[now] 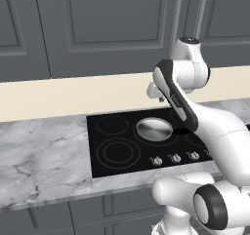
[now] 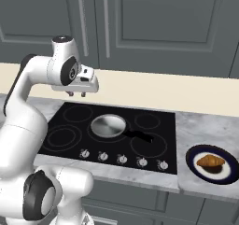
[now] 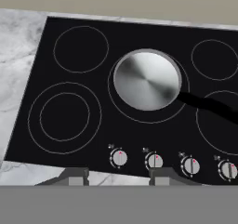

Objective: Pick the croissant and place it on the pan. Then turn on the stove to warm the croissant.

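Right base view puts the croissant point(image 2: 211, 161) on a blue-rimmed plate point(image 2: 192, 162) on the table right of the stove point(image 2: 70, 116), so the fingers point(image 2: 76, 94), open and empty above the pan point(image 2: 108, 125), should stay open while reaching there.

air above stove point(image 2: 65, 135) open, burner rings bare | pan point(image 2: 108, 125) sat centre, handle point(image 2: 139, 136) pointing right | knobs point(image 3: 154, 161) unobstructed along front | marble counter point(image 1: 44, 156) left clear | plate point(image 2: 226, 173) with croissant point(image 2: 211, 161) sat right of cooktop
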Robot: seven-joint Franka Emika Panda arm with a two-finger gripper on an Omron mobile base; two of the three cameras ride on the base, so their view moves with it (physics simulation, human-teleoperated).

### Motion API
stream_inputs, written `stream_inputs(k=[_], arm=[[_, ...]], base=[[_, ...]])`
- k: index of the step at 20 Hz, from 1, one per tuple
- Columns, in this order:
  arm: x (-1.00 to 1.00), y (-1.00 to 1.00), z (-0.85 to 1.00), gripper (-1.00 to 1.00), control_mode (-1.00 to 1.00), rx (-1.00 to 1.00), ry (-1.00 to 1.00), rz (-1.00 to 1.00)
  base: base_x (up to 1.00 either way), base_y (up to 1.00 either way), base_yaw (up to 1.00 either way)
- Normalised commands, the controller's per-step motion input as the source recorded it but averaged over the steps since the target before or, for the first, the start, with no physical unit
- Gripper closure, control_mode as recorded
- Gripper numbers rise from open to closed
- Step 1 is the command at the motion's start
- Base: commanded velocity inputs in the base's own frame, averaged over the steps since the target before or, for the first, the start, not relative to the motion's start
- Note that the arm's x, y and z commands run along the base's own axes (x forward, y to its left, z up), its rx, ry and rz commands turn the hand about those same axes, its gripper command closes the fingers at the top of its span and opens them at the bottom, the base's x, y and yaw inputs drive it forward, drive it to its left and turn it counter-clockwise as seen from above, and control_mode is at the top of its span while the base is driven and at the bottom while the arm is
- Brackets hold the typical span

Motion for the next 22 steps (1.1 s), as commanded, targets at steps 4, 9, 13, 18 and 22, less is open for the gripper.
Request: stream_inputs(k=[4,9,13,18,22], arm=[[-0.14,-0.09,0.00,-1.00,-1.00,0.00,0.00,0.00],[-0.27,-0.19,0.00,-1.00,-1.00,0.00,0.00,-0.01],[-0.30,-0.18,0.00,-1.00,-1.00,0.00,0.00,0.00],[-0.33,-0.22,-0.03,-1.00,-1.00,0.00,0.00,0.00],[-0.28,-0.29,-0.02,-1.00,-1.00,0.00,0.00,0.00]], base=[[0.00,0.00,0.00],[0.00,0.00,0.00],[0.00,0.00,0.00],[0.00,0.00,0.00],[0.00,0.00,0.00]])
